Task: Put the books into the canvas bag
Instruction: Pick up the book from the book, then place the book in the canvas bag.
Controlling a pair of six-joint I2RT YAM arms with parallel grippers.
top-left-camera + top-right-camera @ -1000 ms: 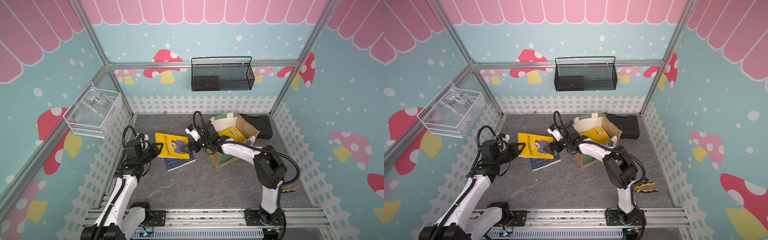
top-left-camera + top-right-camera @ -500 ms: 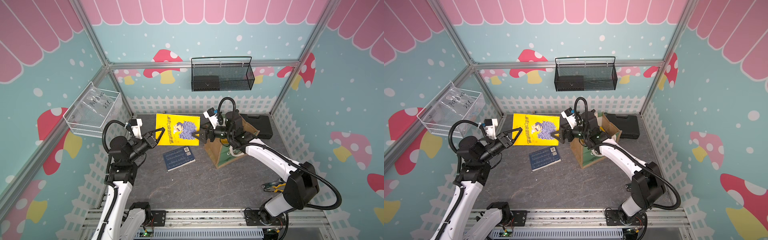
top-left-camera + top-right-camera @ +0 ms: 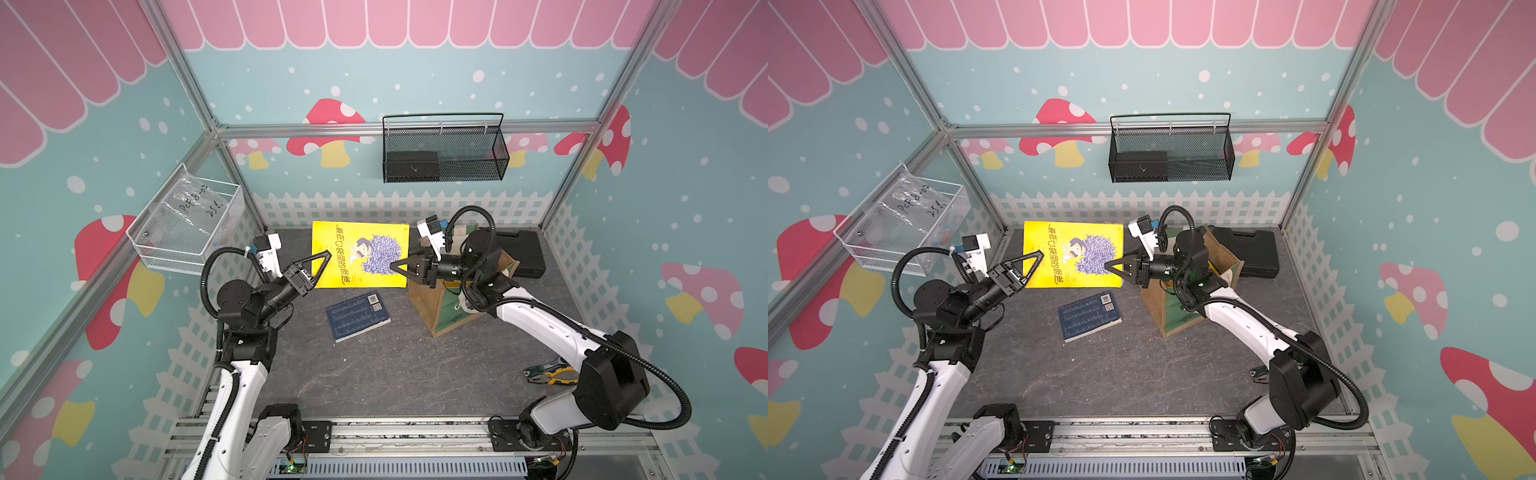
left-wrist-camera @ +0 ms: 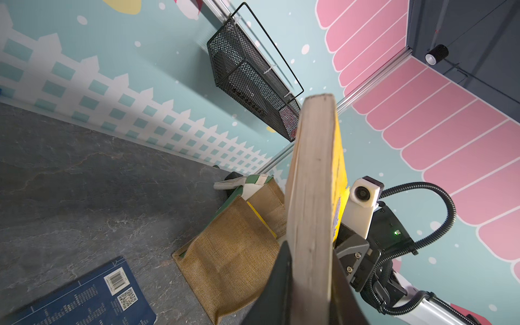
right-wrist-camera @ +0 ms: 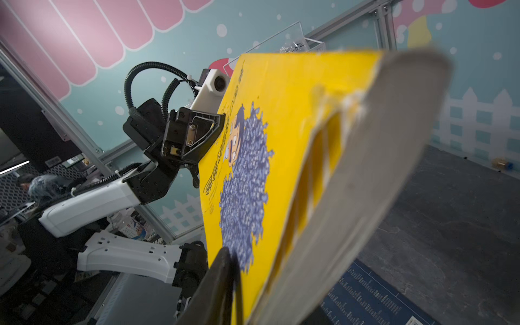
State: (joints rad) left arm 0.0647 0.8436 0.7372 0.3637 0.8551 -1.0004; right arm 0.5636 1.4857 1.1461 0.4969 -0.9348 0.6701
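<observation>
The yellow book (image 3: 365, 253) is lifted clear of the counter (image 3: 395, 374) and held between the two arms, its cartoon cover facing up toward the top views. The left hand (image 3: 326, 255) pinches its left edge. In the left wrist view the pale page block (image 4: 312, 197) runs between the two dark fingers (image 4: 281, 281), which lie against both faces of the book. The right hand (image 3: 395, 266) is pressed onto the opposite edge. In the right wrist view one dark finger (image 5: 219, 281) lies flat against the yellow cover, but the finger on the underside is hidden. The canvas bag (image 3: 440, 307) stands on the counter just to the right of the raised book, under the right arm. It shows tan jute sides, a green panel and an open mouth. The left wrist view shows a yellow strip (image 4: 260, 219) inside the bag, apparently another book. A navy book (image 3: 357, 316) lies flat on the counter below the yellow one, barcode side up, apart from the bag. A black plastic case (image 3: 525, 253) lies behind the bag near the back wall, and pliers (image 3: 548, 372) lie beside the right arm's base. A black mesh basket (image 3: 444, 153) hangs on the back wall and a white wire basket (image 3: 187, 232) on the left wall.
</observation>
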